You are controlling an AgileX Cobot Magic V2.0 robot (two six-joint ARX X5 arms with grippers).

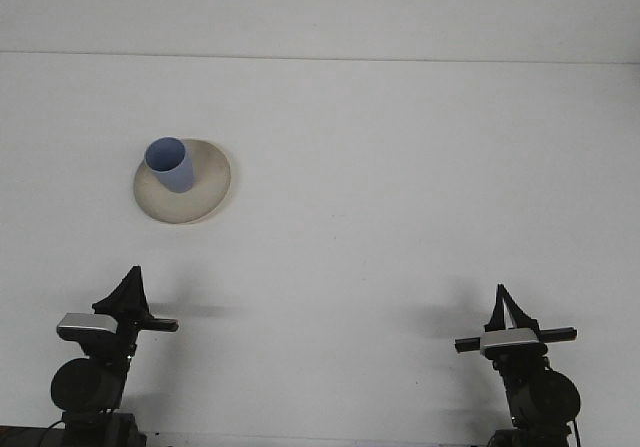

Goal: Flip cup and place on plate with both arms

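We see both arms folded low at the near edge of the view, the left tool [130,279] and the right tool [503,302] each pointing forward and up, well apart, holding nothing, their tips closed.

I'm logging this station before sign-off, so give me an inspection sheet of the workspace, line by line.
Surface: white table, plain, no spills or marks seen.
Job's things: blue cup stands upright, mouth up, on the beige plate, toward the plate's far left side.
Clutter: nothing seen.
Hands: left hand low at the near left edge, right hand low at the near right edge; both well clear of the cup and plate, neither holding anything. The fingers of both are shut.
Cables: a thin dark lead shows beside each arm base at the bottom edge.
Surroundings: pale wall behind the table; nothing else seen.
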